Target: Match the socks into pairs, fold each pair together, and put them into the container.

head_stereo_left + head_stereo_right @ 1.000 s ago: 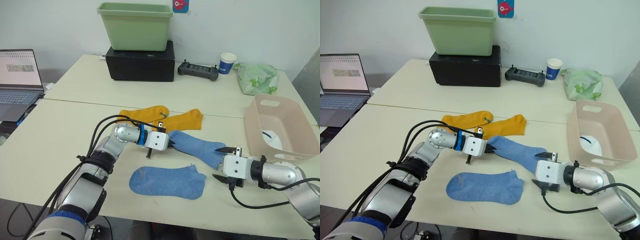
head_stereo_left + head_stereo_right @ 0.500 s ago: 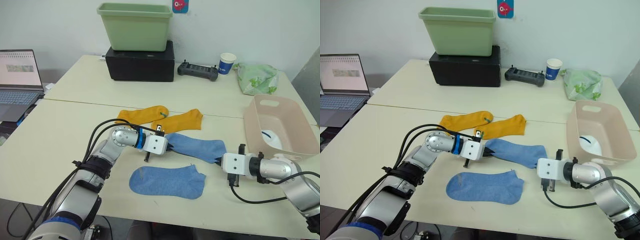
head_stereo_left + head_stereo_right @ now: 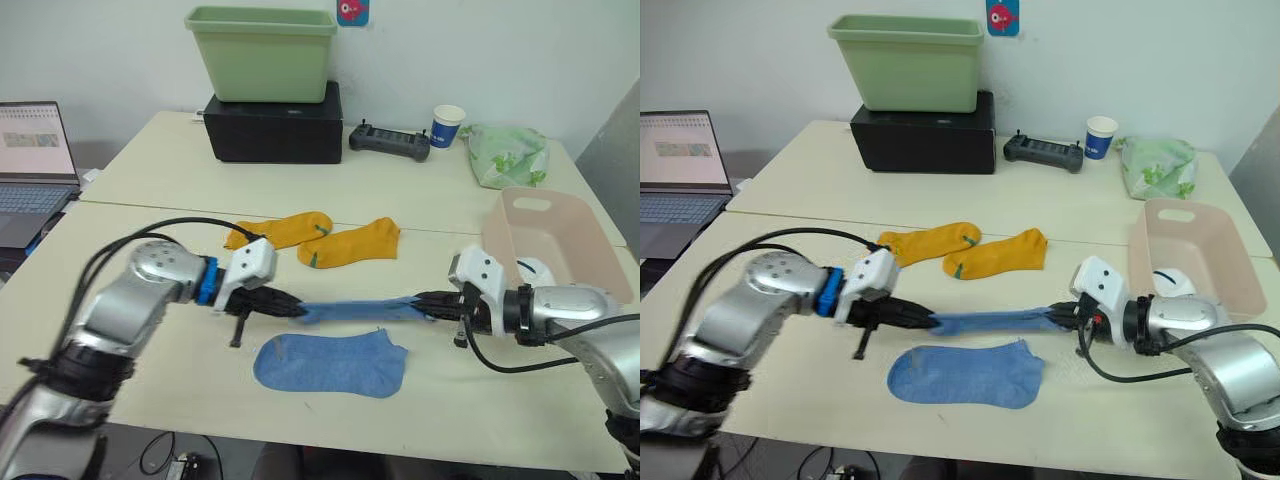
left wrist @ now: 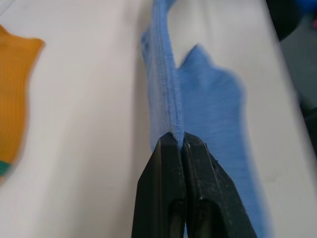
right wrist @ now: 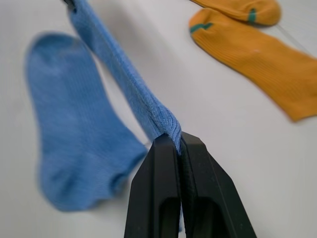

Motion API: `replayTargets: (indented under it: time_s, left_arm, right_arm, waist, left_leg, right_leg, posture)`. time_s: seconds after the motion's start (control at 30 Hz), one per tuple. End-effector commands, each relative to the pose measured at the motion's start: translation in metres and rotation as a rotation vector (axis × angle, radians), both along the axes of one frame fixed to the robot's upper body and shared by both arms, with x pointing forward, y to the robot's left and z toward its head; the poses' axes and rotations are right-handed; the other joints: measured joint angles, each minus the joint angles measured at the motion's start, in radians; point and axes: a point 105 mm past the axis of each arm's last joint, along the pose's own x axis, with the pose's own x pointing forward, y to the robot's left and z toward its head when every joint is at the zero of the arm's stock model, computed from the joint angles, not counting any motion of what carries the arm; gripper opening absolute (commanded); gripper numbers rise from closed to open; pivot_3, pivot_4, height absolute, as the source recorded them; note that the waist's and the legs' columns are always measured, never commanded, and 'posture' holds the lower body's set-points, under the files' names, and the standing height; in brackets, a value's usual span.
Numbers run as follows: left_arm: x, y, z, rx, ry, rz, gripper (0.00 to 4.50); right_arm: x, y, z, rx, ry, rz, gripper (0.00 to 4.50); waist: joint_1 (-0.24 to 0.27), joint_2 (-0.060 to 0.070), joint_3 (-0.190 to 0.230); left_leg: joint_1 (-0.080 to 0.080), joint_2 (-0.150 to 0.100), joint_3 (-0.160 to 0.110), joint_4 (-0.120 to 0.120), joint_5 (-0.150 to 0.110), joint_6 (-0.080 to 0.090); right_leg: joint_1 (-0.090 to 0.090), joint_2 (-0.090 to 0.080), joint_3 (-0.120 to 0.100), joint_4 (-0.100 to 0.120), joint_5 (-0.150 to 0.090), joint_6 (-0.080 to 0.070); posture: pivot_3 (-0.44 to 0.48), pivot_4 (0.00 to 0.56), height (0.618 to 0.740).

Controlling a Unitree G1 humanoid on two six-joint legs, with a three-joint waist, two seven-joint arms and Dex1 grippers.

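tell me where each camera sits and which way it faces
Left and right eye views: on the head, facing forward and down at the table; both arms show, left gripper and right gripper stretching a light blue sock.
Left wrist view: along its shut jaws, on that sock.
Right wrist view: likewise; the eye views share the orange socks and second blue sock.

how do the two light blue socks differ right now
The held blue sock is stretched taut between the left gripper and right gripper, edge-on above the table; the flat blue sock lies spread out, untouched. Both share colour and fabric.
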Motion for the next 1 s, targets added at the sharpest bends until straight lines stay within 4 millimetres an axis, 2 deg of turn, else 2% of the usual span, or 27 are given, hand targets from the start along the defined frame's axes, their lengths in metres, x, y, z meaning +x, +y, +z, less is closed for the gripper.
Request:
replayTargets:
  time_s: [0.03, 0.17, 0.3, 0.5, 0.8, 0.83, 0.87, 0.93, 1.0]
  left_arm:
    - [-0.007, 0.003, 0.004, -0.072, 0.165, 0.068, 0.00]
    - [0.016, 0.009, -0.015, -0.060, 0.202, 0.192, 0.00]
    - [0.042, 0.013, -0.035, -0.006, 0.183, 0.257, 0.00]
    - [0.096, 0.018, -0.038, 0.049, 0.073, 0.364, 0.00]
    - [0.112, 0.016, -0.043, 0.081, 0.065, 0.371, 0.00]
    - [0.115, 0.016, -0.044, 0.087, 0.049, 0.382, 0.00]
    - [0.120, 0.017, -0.043, 0.099, -0.003, 0.396, 0.20]
    - [0.129, 0.018, -0.032, 0.058, -0.060, 0.429, 0.62]
    - [0.133, 0.019, -0.017, 0.019, -0.102, 0.451, 1.22]
  right_arm:
    - [-0.008, 0.006, 0.006, 0.057, 0.099, 0.002, 0.03]
    - [0.007, 0.012, -0.009, 0.028, 0.143, -0.076, 0.03]
    - [0.033, 0.014, -0.021, -0.013, 0.115, -0.186, 0.03]
    - [0.070, 0.017, -0.025, -0.016, 0.037, -0.304, 0.03]
    - [0.083, 0.018, -0.023, -0.016, -0.013, -0.324, 0.03]
    - [0.084, 0.018, -0.022, -0.012, -0.027, -0.332, 0.25]
    - [0.086, 0.017, -0.020, -0.012, -0.052, -0.342, 0.54]
    - [0.088, 0.016, -0.015, -0.017, -0.105, -0.344, 1.06]
    - [0.085, 0.015, -0.010, -0.025, -0.151, -0.323, 1.78]
  waist:
    - [0.000, 0.000, 0.000]
    - [0.003, 0.000, 0.000]
    - [0.002, 0.000, 0.000]
    - [0.003, 0.000, 0.000]
    - [0.002, 0.000, 0.000]
    - [0.002, 0.000, 0.000]
    - [0.002, 0.000, 0.000]
    - [0.002, 0.000, 0.000]
    - [0.002, 0.000, 0.000]
  left_leg:
    - [0.000, 0.000, 0.000, 0.000, 0.000, 0.000]
    - [0.000, -0.001, 0.001, 0.000, 0.000, 0.000]
    - [-0.001, -0.001, 0.001, 0.000, 0.000, 0.000]
    - [-0.004, -0.001, 0.002, 0.000, 0.000, 0.000]
    - [-0.008, -0.001, 0.003, 0.000, 0.000, 0.000]
    - [-0.008, -0.001, 0.003, 0.000, 0.000, 0.001]
    - [-0.008, -0.001, 0.003, 0.000, 0.001, 0.001]
    - [-0.008, -0.001, 0.003, 0.000, 0.001, 0.001]
    - [-0.008, -0.001, 0.003, 0.000, 0.001, 0.001]
  right_leg:
    - [0.000, 0.000, 0.000, 0.000, 0.000, 0.000]
    - [-0.001, 0.000, 0.000, 0.000, 0.000, 0.000]
    - [-0.003, 0.000, 0.001, 0.000, 0.000, 0.000]
    - [-0.007, 0.001, 0.002, 0.002, 0.000, 0.000]
    - [-0.012, 0.000, 0.003, 0.004, 0.000, 0.000]
    - [-0.013, 0.000, 0.003, 0.004, 0.000, 0.000]
    - [-0.013, 0.000, 0.003, 0.005, 0.000, 0.000]
    - [-0.012, 0.000, 0.003, 0.005, 0.000, 0.000]
    - [-0.013, 0.000, 0.003, 0.005, 0.000, 0.000]
  posture:
    - [0.000, 0.150, 0.696]
    - [0.000, 0.150, 0.696]
    - [0.000, 0.150, 0.696]
    - [0.000, 0.150, 0.696]
    - [0.000, 0.150, 0.696]
    - [0.000, 0.150, 0.696]
    - [0.000, 0.150, 0.696]
    - [0.000, 0.150, 0.696]
    - [0.000, 0.150, 0.696]
